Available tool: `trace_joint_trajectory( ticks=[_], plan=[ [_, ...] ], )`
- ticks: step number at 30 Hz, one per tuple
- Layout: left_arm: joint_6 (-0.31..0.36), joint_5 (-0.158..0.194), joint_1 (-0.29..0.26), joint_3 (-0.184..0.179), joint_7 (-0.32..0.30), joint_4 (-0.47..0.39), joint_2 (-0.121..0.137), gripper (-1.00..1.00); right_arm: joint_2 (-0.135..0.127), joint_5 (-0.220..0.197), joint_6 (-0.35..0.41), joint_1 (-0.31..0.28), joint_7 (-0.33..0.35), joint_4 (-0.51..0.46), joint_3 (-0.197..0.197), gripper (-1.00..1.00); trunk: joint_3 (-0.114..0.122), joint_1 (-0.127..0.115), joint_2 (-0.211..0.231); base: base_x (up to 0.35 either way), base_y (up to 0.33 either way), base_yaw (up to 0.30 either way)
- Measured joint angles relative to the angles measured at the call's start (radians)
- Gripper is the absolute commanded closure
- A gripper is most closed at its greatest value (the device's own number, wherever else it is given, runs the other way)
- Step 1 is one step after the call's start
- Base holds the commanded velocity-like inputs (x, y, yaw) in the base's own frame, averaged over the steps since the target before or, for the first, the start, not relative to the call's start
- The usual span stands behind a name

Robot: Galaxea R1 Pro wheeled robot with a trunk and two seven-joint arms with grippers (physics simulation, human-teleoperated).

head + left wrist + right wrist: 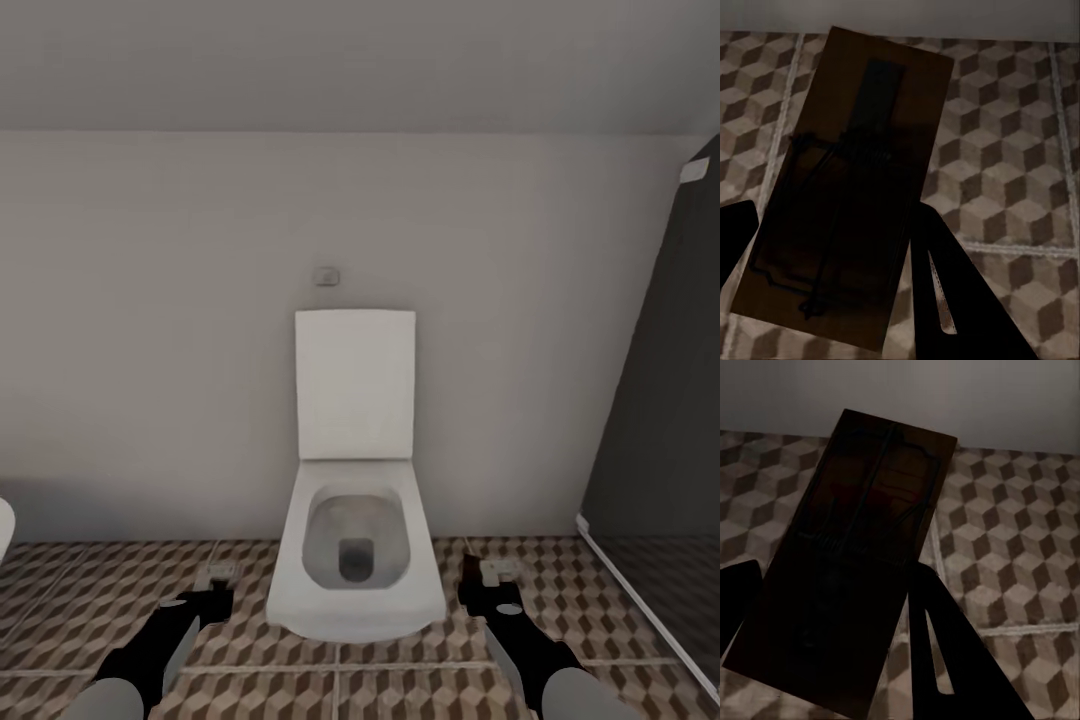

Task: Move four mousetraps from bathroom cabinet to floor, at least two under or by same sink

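Carrying stage: left gripper [215, 590] and right gripper [490, 585] each clamp a mousetrap [847, 202] above the bathroom floor [90, 600]; next, locate a sink.

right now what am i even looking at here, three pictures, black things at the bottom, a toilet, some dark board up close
This is a simulated two-armed robot in a bathroom. The large picture comes from a camera on its head, looking down at a toilet with its lid up, on the patterned tile floor. The black shapes are its arms, ending in the left gripper and right gripper.

The other two pictures come from cameras on each wrist, looking along the fingers. Each gripper holds a mousetrap: a flat wooden board with wire on it. The left mousetrap and the right mousetrap both look dark in shadow, carried above the floor. At the head picture's right is a dark panel.
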Motion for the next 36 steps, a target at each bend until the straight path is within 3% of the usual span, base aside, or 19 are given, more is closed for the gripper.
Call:
trace_joint_trajectory(
  ticks=[8, 24, 27, 30, 32, 36],
  plan=[
    [0.0, 0.0, 0.0, 0.0, 0.0, 0.0, 0.0, 1.0, -0.001, 0.0, 0.001, 0.0, 0.0, 0.0, 0.0, 1.0, 0.0, 0.0, 0.0, 0.222, 0.0, 0.0],
    [0.0, 0.0, 0.0, 0.001, 0.0, 0.0, 0.0, 1.0, 0.0, 0.0, 0.006, 0.0, 0.0, -0.001, -0.001, 1.0, 0.0, 0.001, 0.0, 0.013, 0.0, 0.0],
    [-0.003, -0.005, 0.0, -0.002, 0.012, 0.005, -0.002, 1.0, -0.003, 0.0, 0.0, 0.0, -0.032, 0.005, -0.002, 1.0, 0.0, 0.001, 0.0, 0.0, 0.0, 0.0],
    [-0.006, -0.005, -0.002, -0.005, 0.013, 0.015, -0.008, 1.0, -0.017, -0.006, 0.018, -0.034, -0.045, 0.038, -0.003, 1.0, 0.0, 0.001, 0.0, 0.0, 0.0, 0.0],
    [-0.003, -0.005, -0.012, -0.007, 0.014, 0.039, -0.008, 1.0, -0.02, -0.01, 0.026, -0.095, -0.046, 0.139, -0.004, 1.0, 0.0, 0.001, 0.0, 0.0, 0.0, 0.0],
    [-0.004, -0.004, -0.017, -0.009, 0.015, 0.087, -0.005, 1.0, -0.021, -0.013, 0.028, -0.121, -0.043, 0.206, -0.003, 1.0, 0.0, 0.001, 0.0, 0.0, 0.0, 0.0]
  ],
)
